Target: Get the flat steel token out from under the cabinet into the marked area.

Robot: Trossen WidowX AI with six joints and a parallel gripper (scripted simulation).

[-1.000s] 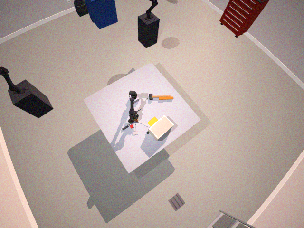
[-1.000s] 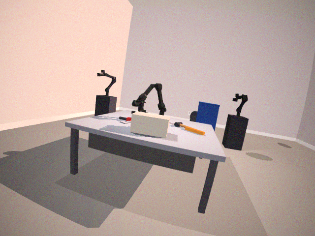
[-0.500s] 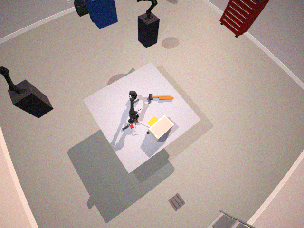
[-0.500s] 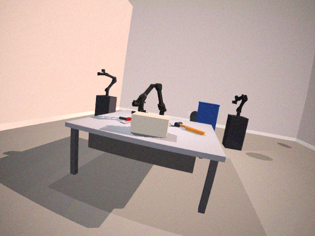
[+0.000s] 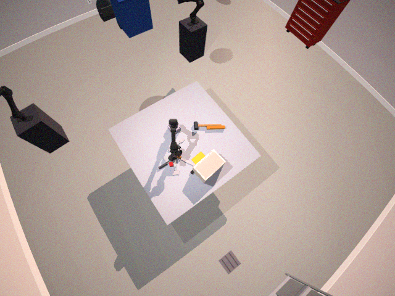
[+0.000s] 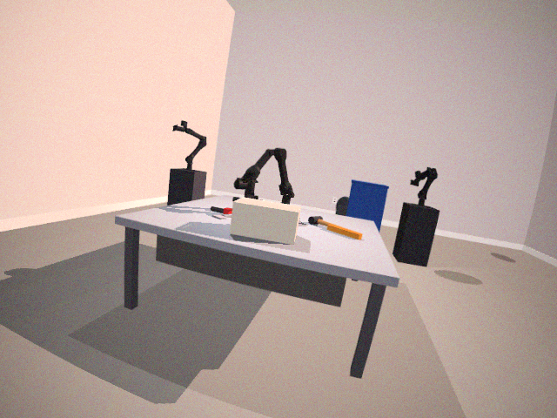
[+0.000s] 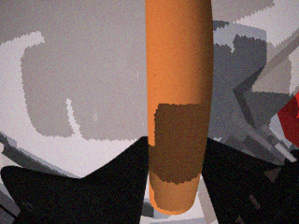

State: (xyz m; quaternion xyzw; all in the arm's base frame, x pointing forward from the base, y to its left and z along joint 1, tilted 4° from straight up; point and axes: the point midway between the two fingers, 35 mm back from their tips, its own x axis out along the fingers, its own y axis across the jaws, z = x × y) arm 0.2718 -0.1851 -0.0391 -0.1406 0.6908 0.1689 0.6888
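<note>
The cream cabinet (image 5: 208,165) (image 6: 265,221) stands on the table. A yellow patch (image 5: 198,157), which looks like the marked area, lies beside it in the top view. My gripper (image 5: 178,156) (image 7: 177,159) is shut on an orange handle (image 7: 178,61), which lies lengthwise between the black fingers in the wrist view. In the top view a thin pale rod (image 5: 187,161) runs from beside the handle toward the cabinet's near corner; whether it joins the handle is too small to tell. The steel token and the vent slots cannot be made out.
A mallet with an orange handle (image 5: 215,126) (image 6: 344,231) lies away from the cabinet. A red piece (image 5: 171,164) (image 6: 228,211) and a dark bar (image 5: 163,166) (image 6: 217,209) lie near my gripper. A small dark object (image 5: 192,172) sits by the cabinet's corner, and a pale flat piece (image 5: 175,172) lies nearby.
</note>
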